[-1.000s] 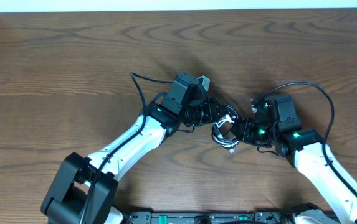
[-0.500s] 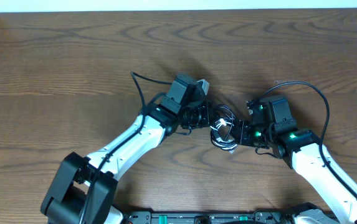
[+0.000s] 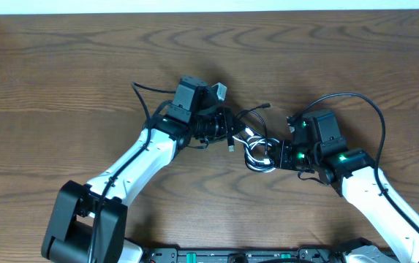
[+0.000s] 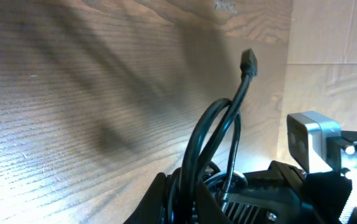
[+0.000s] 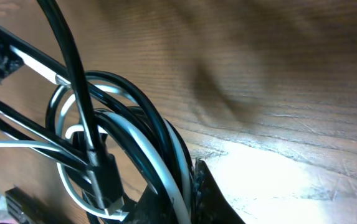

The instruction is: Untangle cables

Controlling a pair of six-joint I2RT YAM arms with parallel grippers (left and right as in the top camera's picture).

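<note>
The cables, a knot of black and white loops, hang between the two hands near the middle of the worktop. The left hand is clenched on a black cable. Its loop rises from the fingers and ends in a small plug pointing away. The right hand is clamped on the knot's right side, where coiled black and white strands run into its grip.

We found open table along the far edge and to both sides. Between the left gripper and right gripper the cables filled the gap, one black plug jutting toward the far side. The left arm and right arm barred the near side.
</note>
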